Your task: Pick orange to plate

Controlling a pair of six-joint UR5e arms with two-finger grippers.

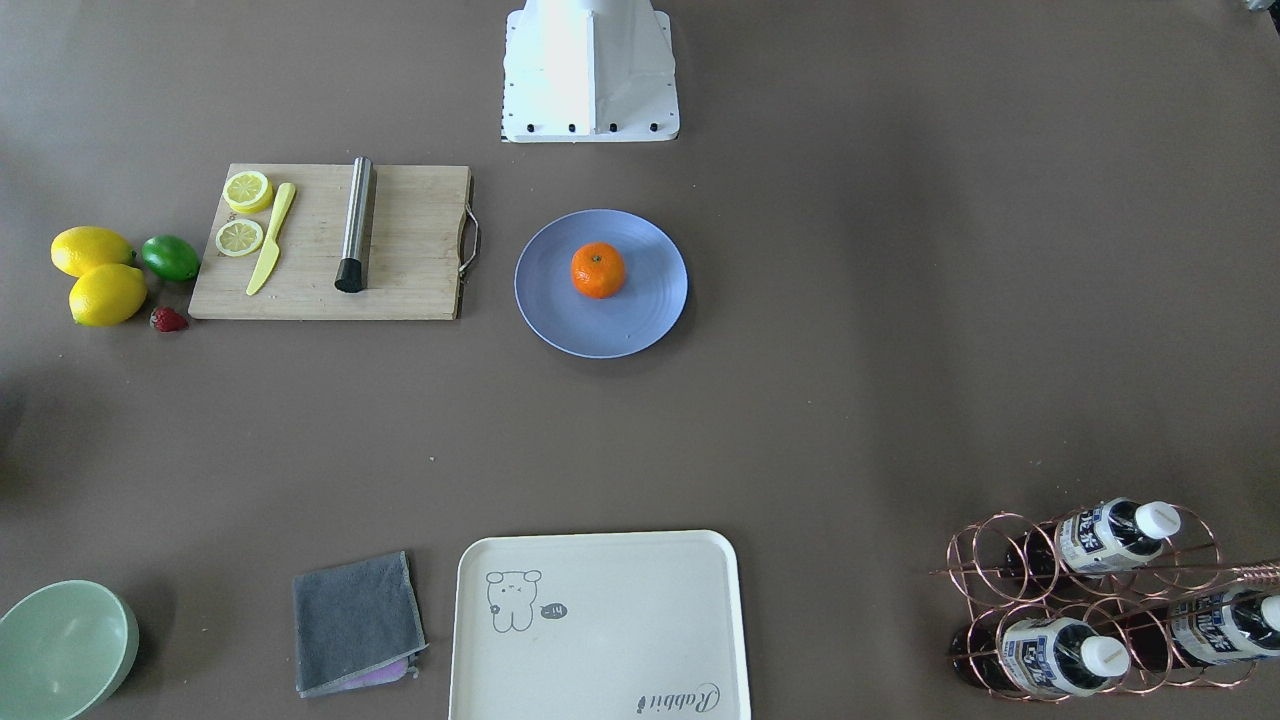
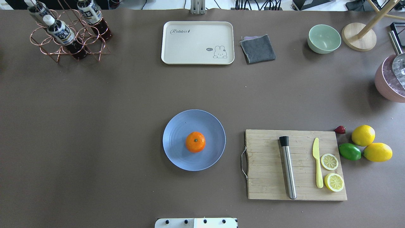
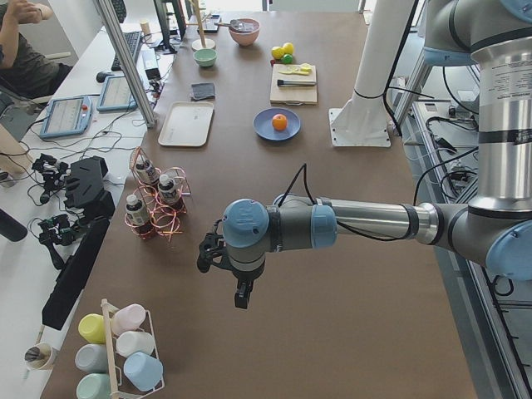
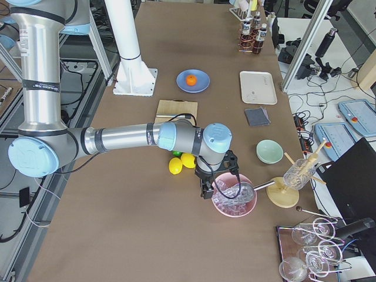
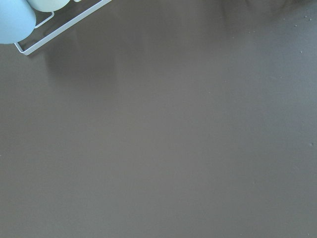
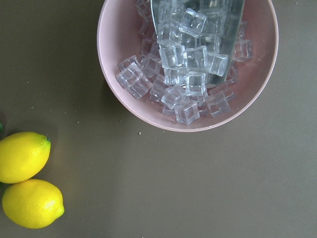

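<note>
My left gripper [image 3: 242, 294] hangs over the table [image 3: 349, 332] near the bottle rack [image 3: 158, 204]. I cannot tell whether it is wide or narrow. The orange [image 3: 279, 122] lies on the plate [image 3: 264, 131], far beyond it. From the other end, my right gripper [image 4: 205, 189], equally unreadable, hovers beside a pink bowl [image 4: 235, 211]. Overhead, the tray [image 2: 196, 41] reads "Rabbit". Only my right wrist camera shows ice cubes [image 6: 173, 54].

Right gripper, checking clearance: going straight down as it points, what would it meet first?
Likely the near rim of the pink ice bowl, or the table just beside it; depth unclear.
</note>
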